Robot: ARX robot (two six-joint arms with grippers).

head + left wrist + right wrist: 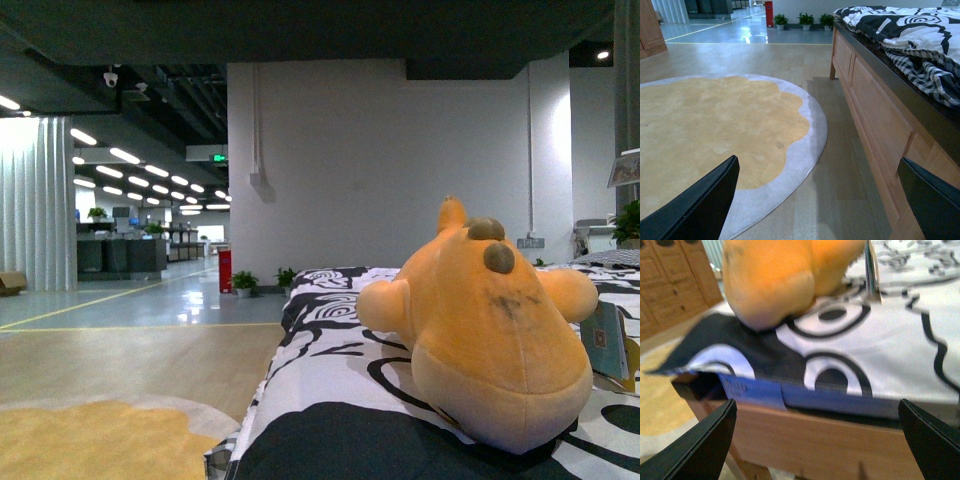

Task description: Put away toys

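Observation:
A soft orange-yellow plush toy [490,330] lies on the black-and-white bedding [330,350] of a bed, with brown nubs on top and a book-like thing [607,340] at its right side. Neither arm shows in the front view. In the right wrist view the toy [780,275] sits on the bed's near corner, above and beyond my open right gripper [817,440], which faces the wooden bed frame [830,440]. My left gripper [820,200] is open over bare floor beside the bed, holding nothing.
A round yellow rug with a grey border [715,130] covers the wooden floor left of the bed. The wooden bed side [875,130] runs along the left gripper's side. Wooden cabinets [670,285] stand beyond the rug. Potted plants [245,283] stand by the far wall.

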